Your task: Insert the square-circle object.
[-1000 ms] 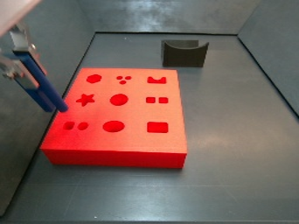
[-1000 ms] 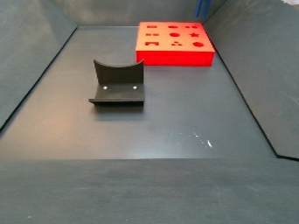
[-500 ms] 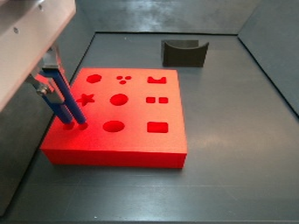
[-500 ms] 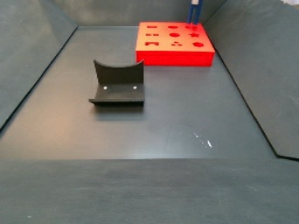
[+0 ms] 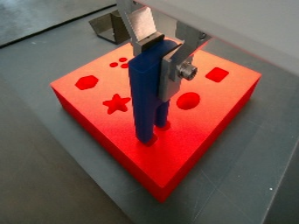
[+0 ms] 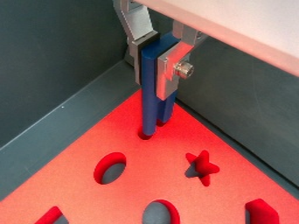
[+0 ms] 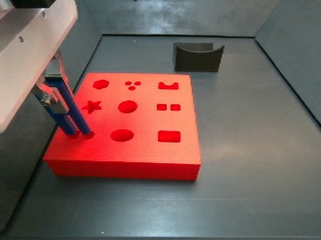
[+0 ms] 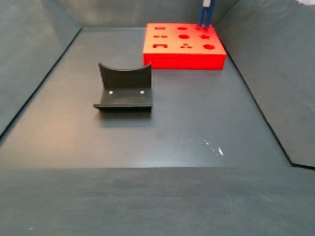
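My gripper (image 5: 159, 59) is shut on the blue square-circle piece (image 5: 145, 94), a long upright bar with a square leg and a round leg. It also shows in a wrist view (image 6: 152, 103), with the gripper (image 6: 159, 59) clamping its upper part. The piece's lower end meets the top of the red block (image 5: 201, 133) at a hole near one corner; how deep it sits I cannot tell. In a side view the gripper (image 7: 53, 92) holds the piece (image 7: 63, 117) over the block's (image 7: 138, 157) near-left corner. In a side view the piece (image 8: 205, 13) stands on the far block (image 8: 185, 61).
The block's top has several shaped holes: star (image 6: 201, 166), oval (image 6: 110, 166), circle (image 7: 127, 107), rectangle (image 7: 171, 136). The dark fixture (image 7: 198, 56) stands behind the block, also seen in a side view (image 8: 123, 88). Grey walls rise close to the block's left side (image 6: 59, 79).
Over the last second the gripper moved with the blue piece from beside the block's left edge onto its near-left corner. In the last half second it has hardly moved.
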